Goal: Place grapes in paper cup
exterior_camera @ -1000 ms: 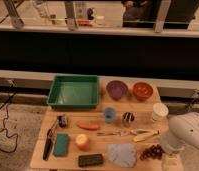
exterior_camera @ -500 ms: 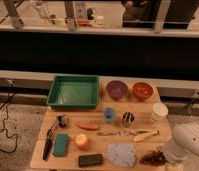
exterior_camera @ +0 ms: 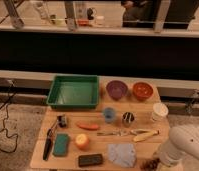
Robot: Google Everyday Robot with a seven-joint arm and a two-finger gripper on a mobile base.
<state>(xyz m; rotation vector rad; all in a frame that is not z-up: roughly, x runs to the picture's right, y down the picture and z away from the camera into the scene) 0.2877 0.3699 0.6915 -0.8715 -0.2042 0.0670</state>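
Note:
The grapes (exterior_camera: 150,163), a dark reddish bunch, lie at the table's front right corner, partly hidden by my arm. My gripper (exterior_camera: 163,160) is low on the table, right beside the bunch on its right, under the white wrist. The white paper cup (exterior_camera: 159,112) stands upright at the right edge, well behind the grapes and apart from the gripper.
A green tray (exterior_camera: 73,92), a purple bowl (exterior_camera: 116,90) and an orange bowl (exterior_camera: 142,90) line the back. A blue cup (exterior_camera: 109,115), a dark metallic cup (exterior_camera: 128,118), a banana (exterior_camera: 144,135), a carrot (exterior_camera: 88,126), a grey cloth (exterior_camera: 121,153) and a teal sponge (exterior_camera: 61,144) fill the middle and front.
My arm has dropped lower toward the table's front right corner and now covers more of the grapes. The grapes have moved toward the table's front edge. Nothing else has moved.

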